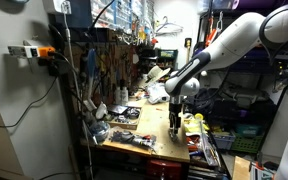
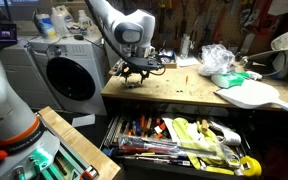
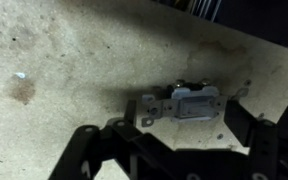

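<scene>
Step, by my read: pre-grasp approach. Your gripper (image 1: 176, 124) hangs w/ fingers apart, nothing held, over the grey metal-framed wall switch (image 3: 187, 104), which lies flat on the scuffed tan wooden bench top (image 3: 74, 60). Next move calls for a straight descent, fingers straddling the switch body.

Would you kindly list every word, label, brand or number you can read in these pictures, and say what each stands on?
No text is legible in any view.
Light switch on the bench, in front of the gripper: markings, if any, are too blurred to read.
Washing machine: its panel is too small to read.
</scene>
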Robot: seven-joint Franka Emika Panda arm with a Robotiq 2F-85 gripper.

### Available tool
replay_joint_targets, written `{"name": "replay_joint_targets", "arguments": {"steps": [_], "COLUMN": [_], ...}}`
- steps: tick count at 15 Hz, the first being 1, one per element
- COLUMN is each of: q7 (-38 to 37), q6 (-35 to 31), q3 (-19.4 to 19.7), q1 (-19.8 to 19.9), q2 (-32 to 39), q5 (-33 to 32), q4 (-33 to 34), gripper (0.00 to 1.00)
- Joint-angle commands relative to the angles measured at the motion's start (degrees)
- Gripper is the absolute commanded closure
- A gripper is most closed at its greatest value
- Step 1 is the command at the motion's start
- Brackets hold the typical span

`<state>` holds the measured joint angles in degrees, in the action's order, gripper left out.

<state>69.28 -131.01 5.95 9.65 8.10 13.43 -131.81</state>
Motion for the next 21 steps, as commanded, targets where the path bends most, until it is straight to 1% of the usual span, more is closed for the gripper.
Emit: {"name": "replay_joint_targets", "arguments": {"steps": [1, 5, 6, 7, 8, 9, 10, 12, 13, 14, 16, 17, 18, 19, 20, 21], "q7": [1.94, 2.05, 2.12, 2.16, 2.19, 2.20, 2.26, 2.31, 2.34, 2.38, 2.35, 2.06, 1.94, 2.21, 2.15, 2.16], "q6": [2.06, 2.09, 2.07, 2.05, 2.06, 2.05, 2.06, 2.02, 1.96, 1.93, 2.19, 2.14, 1.85, 1.93, 1.82, 1.69], "q3": [-0.40, -0.45, -0.47, -0.48, -0.50, -0.52, -0.56, -0.58, -0.59, -0.60, -0.54, -0.50, -0.50, -0.55, -0.54, -0.51], "q1": [0.89, 0.99, 1.01, 1.01, 1.01, 0.99, 0.97, 0.93, 0.91, 0.89, 0.82, 0.76, 0.71, 0.76, 0.79, 0.83], "q2": [1.24, 1.61, 1.68, 1.70, 1.68, 1.65, 1.56, 1.50, 1.48, 1.46, 1.33, 1.25, 1.13, 0.97, 0.76, 0.44], "q5": [1.34, 1.34, 1.35, 1.33, 1.30, 1.22, 1.19, 1.07, 0.99, 0.93, 0.68, 0.49, 0.39, 0.63, 0.69, 0.80], "q4": [1.26, 1.53, 1.62, 1.71, 1.77, 1.81, 1.83, 2.01, 2.04, 2.02, 2.05, 2.01, 1.89, 1.82, 1.75, 1.65], "gripper": [0.11, 0.16, 0.20, 0.20, 0.29, 0.27, 0.30, 0.43, 0.52, 0.66, 0.58, 0.21, 0.20, 0.15, 0.07, 0.01]}}
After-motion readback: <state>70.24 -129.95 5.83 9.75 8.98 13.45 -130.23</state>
